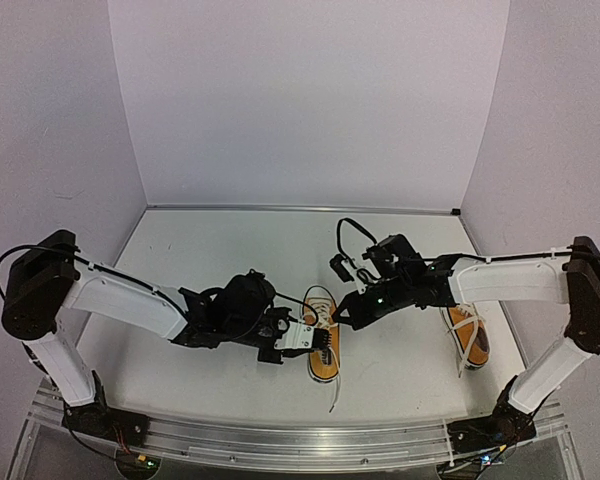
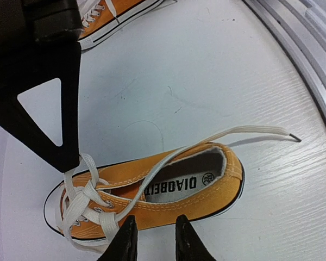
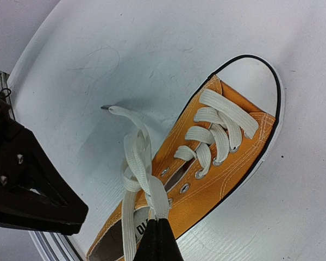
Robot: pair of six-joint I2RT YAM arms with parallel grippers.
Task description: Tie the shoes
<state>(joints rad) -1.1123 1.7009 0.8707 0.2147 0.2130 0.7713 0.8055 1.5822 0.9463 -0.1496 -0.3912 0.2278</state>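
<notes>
While 1 white desk (image 1: 230, 260) is carrying everything, 2 arms are leaning in over its middle: left arm (image 1: 120, 300), right arm (image 1: 510, 280).

2 orange shoes are lying on the desk, well apart. Centre shoe (image 1: 324, 355) is sitting between the two end effectors, heel toward the near rail. Second shoe (image 1: 468, 340) is lying partly under the right arm.

2 end effectors:
- Left end effector (image 2: 155, 234) is hovering at the centre shoe's side wall, its fingers standing narrowly apart with nothing showing between them.
- Right end effector (image 3: 158, 242) is pinching fully closed on the white lace (image 3: 144, 174), which is running up from the top eyelets into its tips.

1 loose lace end (image 2: 255, 130) is trailing across the shoe opening, past the heel and onto the desk.
</notes>
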